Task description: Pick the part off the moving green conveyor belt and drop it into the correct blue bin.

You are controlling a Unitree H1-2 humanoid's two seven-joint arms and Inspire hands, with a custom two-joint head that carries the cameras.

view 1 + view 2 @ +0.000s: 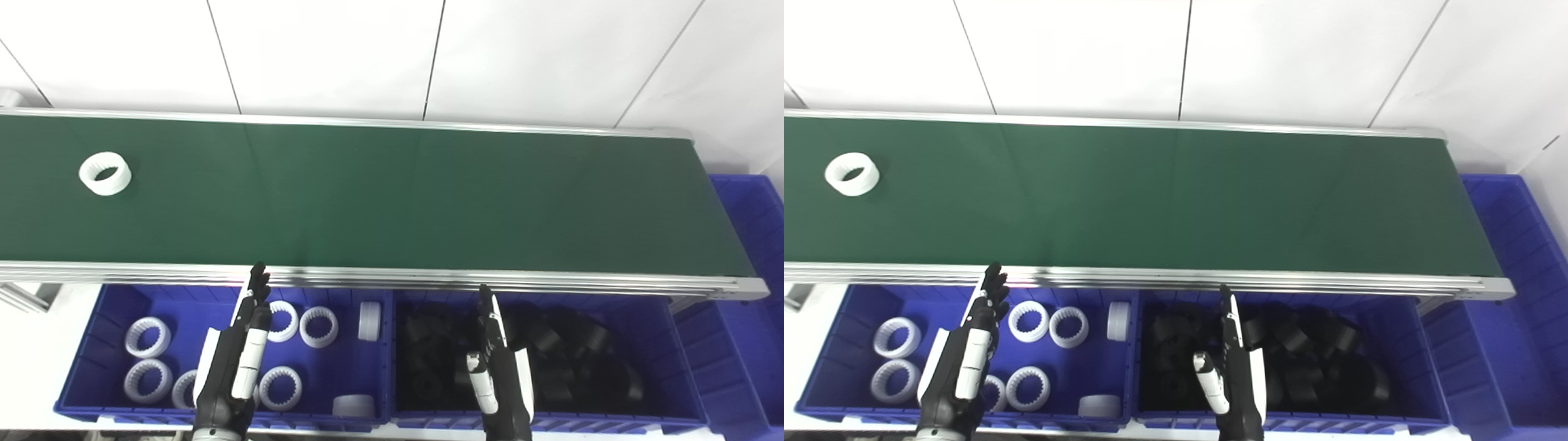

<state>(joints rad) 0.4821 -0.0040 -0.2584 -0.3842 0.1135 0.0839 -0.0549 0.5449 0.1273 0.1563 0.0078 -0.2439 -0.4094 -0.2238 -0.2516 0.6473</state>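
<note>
A long green belt (392,196) with silver side rails runs left to right in front of a white tiled wall (331,55). One white toothed ring (105,173) lies on the belt near its far left end, well apart from both hands. Below the near rail stand two blue bins side by side: the left bin (110,300) holds white rings, the right bin (667,343) holds black parts. Another blue bin (753,208) sits past the belt's right end. The left hand (236,361) hovers over the left bin and the right hand (499,367) over the right bin, both with fingers stretched out flat, holding nothing.
</note>
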